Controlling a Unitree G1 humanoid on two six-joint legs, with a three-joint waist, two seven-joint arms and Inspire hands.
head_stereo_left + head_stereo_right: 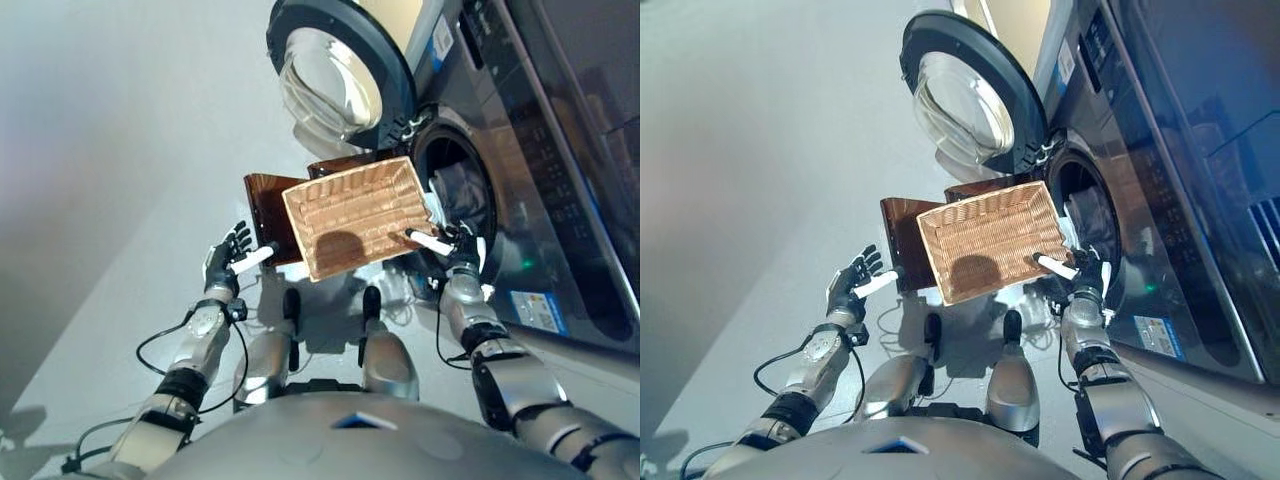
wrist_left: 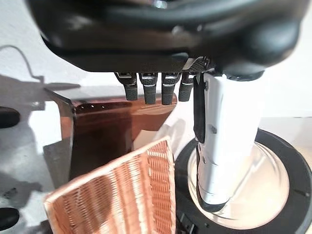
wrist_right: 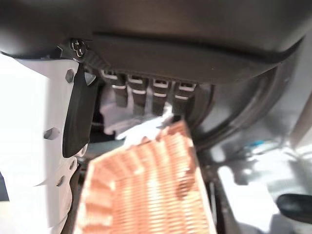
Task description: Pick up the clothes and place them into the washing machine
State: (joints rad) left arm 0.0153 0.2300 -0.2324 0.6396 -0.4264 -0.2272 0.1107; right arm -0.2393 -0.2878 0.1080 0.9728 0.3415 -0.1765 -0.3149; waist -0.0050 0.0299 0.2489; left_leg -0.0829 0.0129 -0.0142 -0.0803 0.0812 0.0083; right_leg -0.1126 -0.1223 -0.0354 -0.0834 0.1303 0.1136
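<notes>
Basket, one, wicker, was tilted, long axis toward washing machine drum, basket empty. Left hand open beside; right hand held basket's rim.

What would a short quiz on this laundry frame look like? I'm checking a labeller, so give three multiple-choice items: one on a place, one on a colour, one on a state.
1. Where is the wicker basket?
A. On the floor by the left hand
B. Tipped up before the washing machine's drum opening
C. On top of the machine

2. What colour is the basket?
A. Light tan
B. Blue
C. Black

3. How is the washer door?
A. Shut
B. Swung open
C. Missing

Answers: 1 B, its far end is at the opening, with the right hand at its edge and the left hand open and apart from it. 2 A, pale woven wicker shows in every view. 3 B, the round glass door stands wide open beside the opening.
</notes>
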